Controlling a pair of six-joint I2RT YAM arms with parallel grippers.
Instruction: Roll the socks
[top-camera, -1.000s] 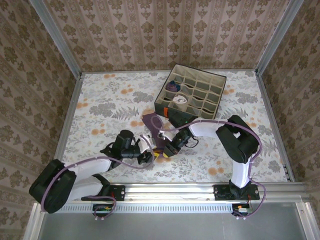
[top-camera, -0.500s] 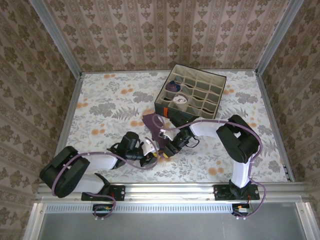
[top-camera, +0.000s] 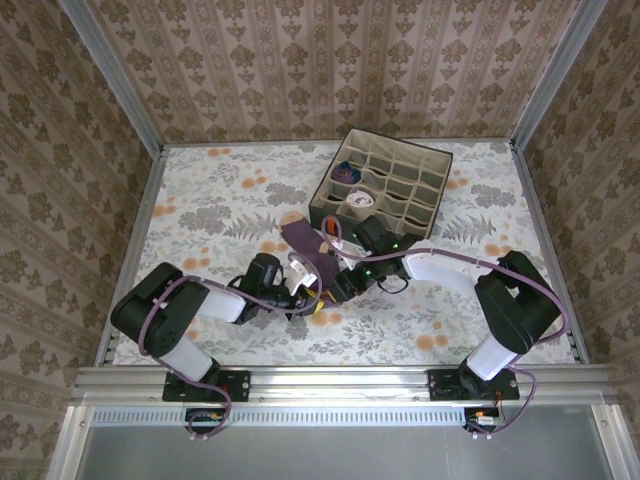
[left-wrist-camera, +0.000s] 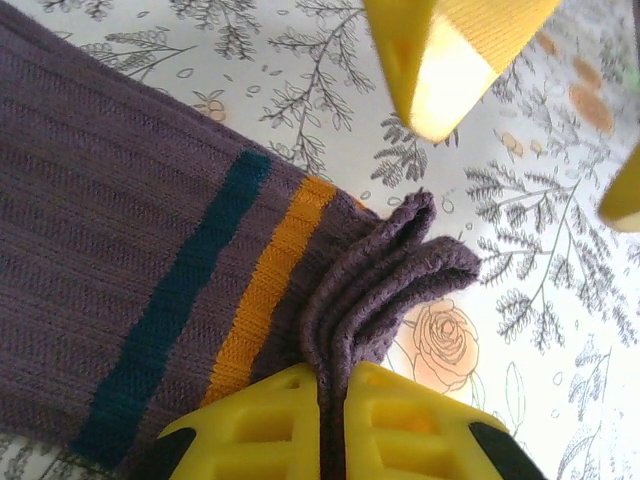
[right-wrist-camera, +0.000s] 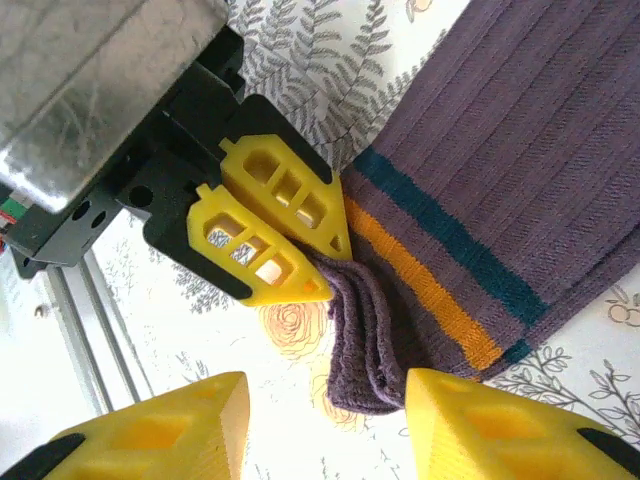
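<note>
left gripper: moved in, clamped onto the folded end of the purple sock
right gripper: let go of that end, jaws now apart

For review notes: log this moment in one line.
left gripper shut on purple sock end | right gripper open nearby | sock mostly flat

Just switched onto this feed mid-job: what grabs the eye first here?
The purple sock with orange and teal stripes, mid-table, grabs the eye first: the left tool is shut on its bunched end. The right tool stands open right beside that pinch. Behind them, the grey grid box holds a purple bundle and a white one in its near-left cells.
</note>
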